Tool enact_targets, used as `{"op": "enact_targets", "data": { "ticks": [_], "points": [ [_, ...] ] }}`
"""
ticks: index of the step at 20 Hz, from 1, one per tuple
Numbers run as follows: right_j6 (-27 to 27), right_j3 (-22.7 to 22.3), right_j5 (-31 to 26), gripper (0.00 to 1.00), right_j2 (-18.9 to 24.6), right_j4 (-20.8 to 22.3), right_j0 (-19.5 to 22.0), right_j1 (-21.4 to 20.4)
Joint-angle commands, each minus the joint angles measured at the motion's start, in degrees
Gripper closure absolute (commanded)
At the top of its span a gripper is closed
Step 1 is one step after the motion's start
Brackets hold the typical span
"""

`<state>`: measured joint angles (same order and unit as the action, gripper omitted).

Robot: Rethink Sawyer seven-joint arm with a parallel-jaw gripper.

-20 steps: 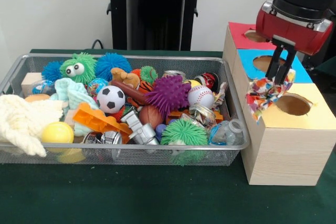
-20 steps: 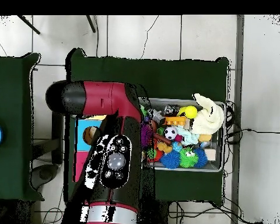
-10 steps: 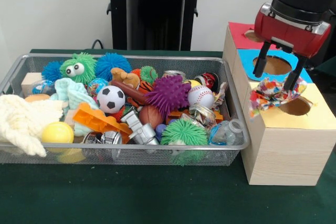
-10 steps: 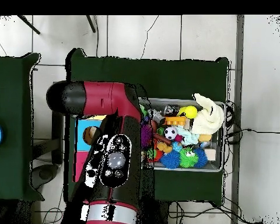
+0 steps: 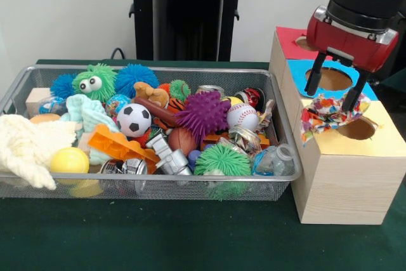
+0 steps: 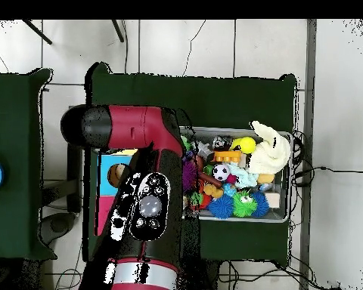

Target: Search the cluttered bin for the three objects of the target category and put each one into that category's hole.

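My gripper (image 5: 334, 93) hangs open over the wooden box (image 5: 342, 169), its black fingers (image 5: 315, 74) spread wide. Just below them a multicoloured crumpled cloth (image 5: 328, 112) lies on the yellow panel, draped over the box's near-left edge beside the yellow hole (image 5: 356, 129). It is free of the fingers. Behind are the blue hole (image 5: 330, 79) and the red hole (image 5: 306, 44). In the overhead view the red arm (image 6: 143, 204) covers the gripper and most of the box.
A wire-mesh bin (image 5: 146, 185) left of the box holds several toys: soccer ball (image 5: 134, 119), purple spiky ball (image 5: 204, 113), baseball (image 5: 242, 117), green spiky ball (image 5: 222, 160), yellow ball (image 5: 69, 160), cream cloth (image 5: 28, 147). The bin (image 6: 284, 136) also shows overhead.
One second ago the gripper was shut on the colourful cloth. It has since opened and sunk slightly, and the cloth now rests on the box by the yellow hole.
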<state>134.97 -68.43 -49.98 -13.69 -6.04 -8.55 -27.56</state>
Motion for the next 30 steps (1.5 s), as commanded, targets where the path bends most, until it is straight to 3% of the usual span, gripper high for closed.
{"op": "enact_targets", "data": {
  "ticks": [1, 8, 9, 13, 30],
  "points": [
    [3.4, -0.1, 2.0, 0.0, 2.1, 2.5, 1.0, 1.8],
    [2.6, -2.6, 2.0, 0.0, 3.3, 1.5, 1.4, -0.4],
    [2.1, -3.2, -0.4, 0.0, 2.9, 1.4, 1.1, -2.5],
    [0.7, -3.0, -3.5, 0.0, 2.9, 1.3, 1.8, -4.4],
    [-1.5, -6.0, -1.8, 0.0, 4.1, 2.3, 4.3, -6.8]
  ]
}}
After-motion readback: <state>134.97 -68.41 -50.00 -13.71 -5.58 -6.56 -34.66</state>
